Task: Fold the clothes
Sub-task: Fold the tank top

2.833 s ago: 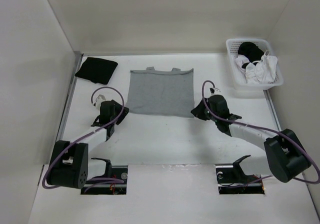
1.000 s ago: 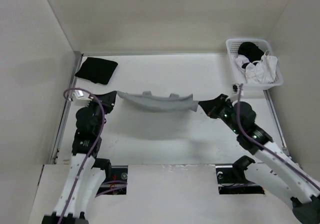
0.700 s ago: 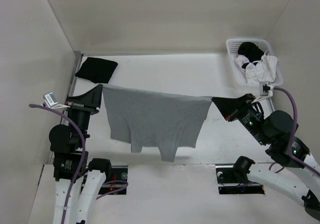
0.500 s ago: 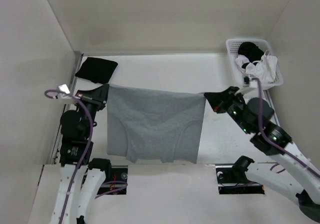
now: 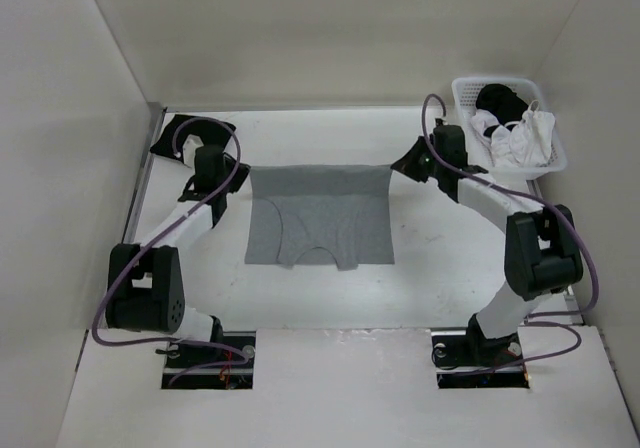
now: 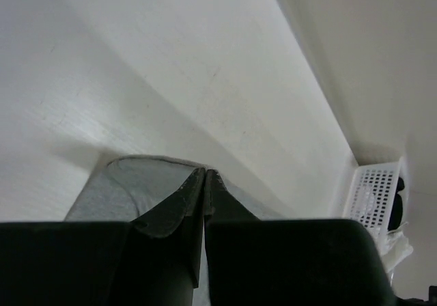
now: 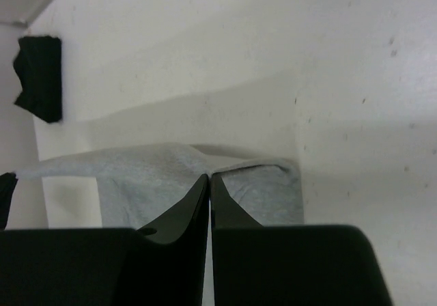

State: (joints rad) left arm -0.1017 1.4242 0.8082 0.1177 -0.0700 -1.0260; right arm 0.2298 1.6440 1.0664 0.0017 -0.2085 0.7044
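Note:
The clothes, a light grey tank top (image 5: 320,213), are held up by the far hem, with the straps and scooped neck toward the near edge. My left gripper (image 5: 242,175) is shut on its far left corner, and my right gripper (image 5: 392,170) is shut on its far right corner. The far hem runs straight between them. In the left wrist view the closed gripper (image 6: 205,172) meets the grey fabric (image 6: 130,183). The right wrist view shows its closed gripper (image 7: 209,177) pinching a raised fold of the fabric (image 7: 136,176).
A folded black garment (image 5: 190,136) lies at the far left corner, close behind my left arm; it also shows in the right wrist view (image 7: 39,77). A white basket (image 5: 467,133) with black and white laundry stands at the far right, beside my right arm.
The tank top hung in the air between both raised grippers. Both arms have since carried it toward the far side and lowered it, but its far hem is still held above the table.

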